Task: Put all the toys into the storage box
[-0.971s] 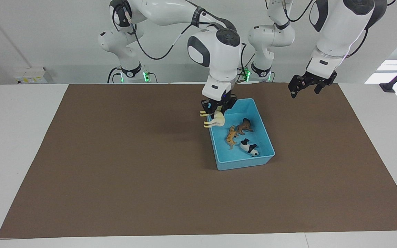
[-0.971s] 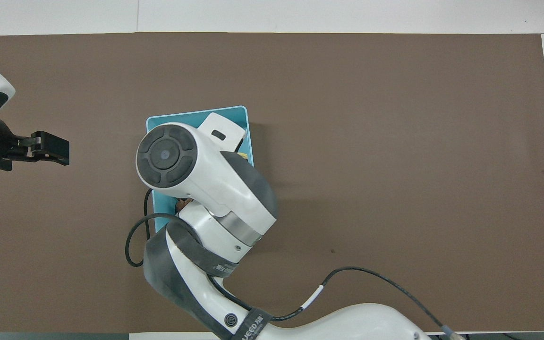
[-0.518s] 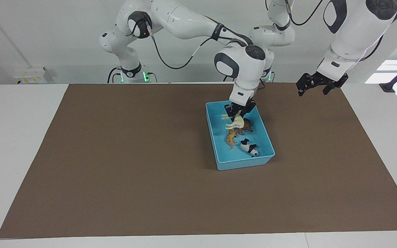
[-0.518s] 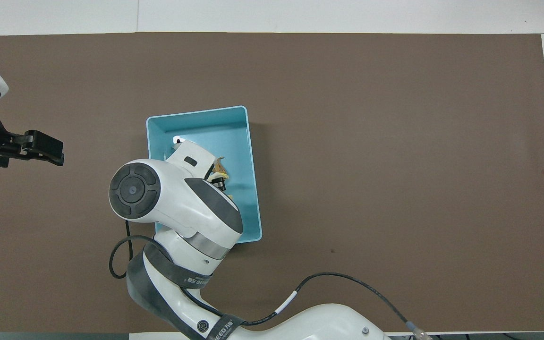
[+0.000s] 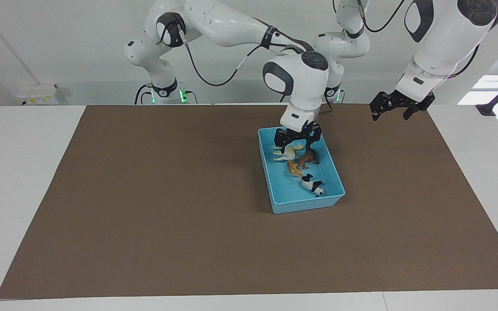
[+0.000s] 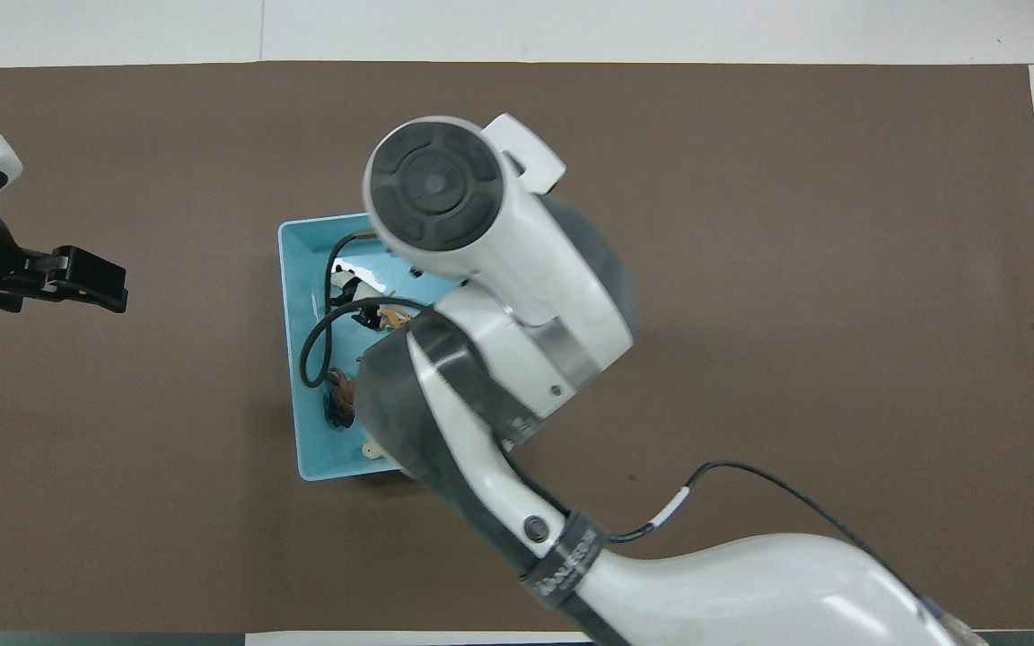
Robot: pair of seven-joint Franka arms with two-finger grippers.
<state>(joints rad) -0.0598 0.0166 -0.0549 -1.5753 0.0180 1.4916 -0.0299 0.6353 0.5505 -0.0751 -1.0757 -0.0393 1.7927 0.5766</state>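
Note:
The light blue storage box (image 5: 305,205) stands on the brown mat, nearer to the left arm's end. All four toys lie in it: the cream camel (image 5: 288,152), the brown lion (image 5: 308,158), the orange tiger (image 5: 294,168) and the panda (image 5: 312,185). My right gripper (image 5: 297,138) hangs open and empty high up, at the box's end farther from the robots. In the overhead view my right arm covers much of the box (image 6: 288,359). My left gripper (image 5: 391,113) waits open in the air over the mat's edge.
The brown mat (image 5: 167,216) covers most of the white table. Nothing else lies on it. My right arm stretches across above the box, and its cable (image 6: 315,350) hangs over the box.
My right gripper carried the camel in over the box, opened and let it go; the camel now lies in the box. The left gripper has hardly moved.

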